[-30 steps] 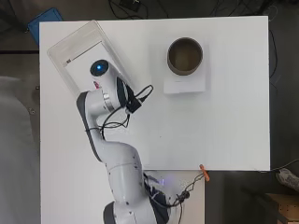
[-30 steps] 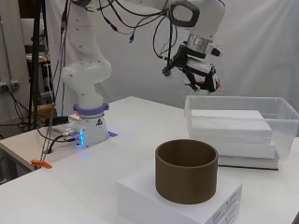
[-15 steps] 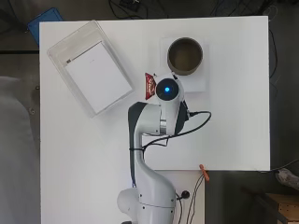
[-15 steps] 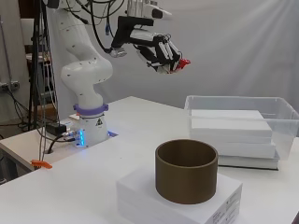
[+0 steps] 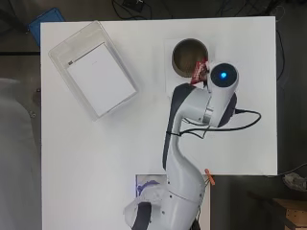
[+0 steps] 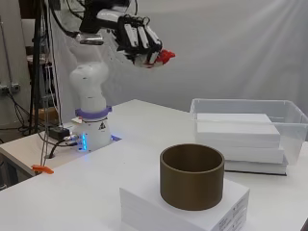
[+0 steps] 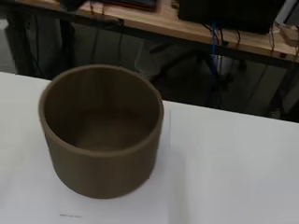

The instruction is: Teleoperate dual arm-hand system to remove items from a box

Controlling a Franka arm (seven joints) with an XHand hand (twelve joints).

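The hand (image 6: 142,41) is in the upper left of the side view, high above the tabletop (image 6: 144,125), with its fingers curled round a small red packet (image 6: 165,56) whose end pokes out past the fingertips. In the overhead view the same red packet (image 5: 199,72) shows at the right rim of the brown round container (image 5: 190,57), in the upper middle of the frame, so it looks to be carried over or just beside that opening. The container (image 6: 192,176) sits on a flat white block (image 6: 185,211) in the lower middle of the side view, and in the wrist view its inside looks bare.

The clear plastic box (image 5: 93,69) lies in the upper left of the overhead view, well apart from the hand, with a white slab (image 5: 100,79) inside it.

The packet looks light, thin and soft, probably a crinkly wrapper that bends easily and may be slippery. A pinch across its middle suits it better than a hold on a loose corner, which could let it slide out or twist
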